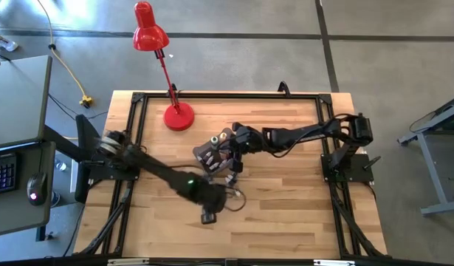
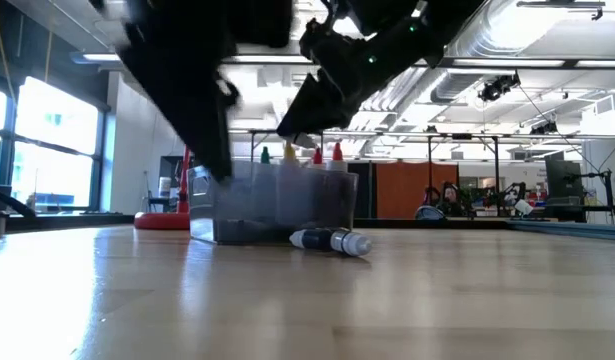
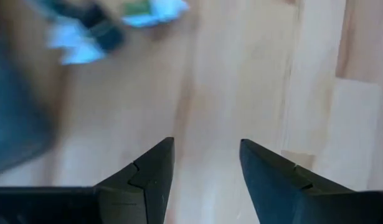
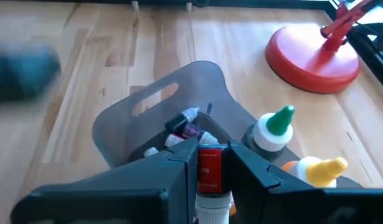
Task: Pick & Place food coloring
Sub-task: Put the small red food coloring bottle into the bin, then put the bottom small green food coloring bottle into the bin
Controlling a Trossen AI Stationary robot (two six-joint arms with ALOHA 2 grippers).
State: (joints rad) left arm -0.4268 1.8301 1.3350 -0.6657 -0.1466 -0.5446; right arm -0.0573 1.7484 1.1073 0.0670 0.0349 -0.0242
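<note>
1 red food coloring bottle [image 4: 209, 169] clamped in right gripper [image 4: 209, 163] above bin [image 4: 155, 109].

There is one grey bin [image 2: 272, 205] and one red lamp [image 1: 164, 74]. Four bottles with pointed caps [image 2: 302, 156] stand above the bin. Two small bottles lie on the tabletop [image 2: 387, 300].

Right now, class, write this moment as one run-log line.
right tool: shut on red bottle, above grey bin | left tool: open, empty, over table | two bottles lying beside bin
</note>
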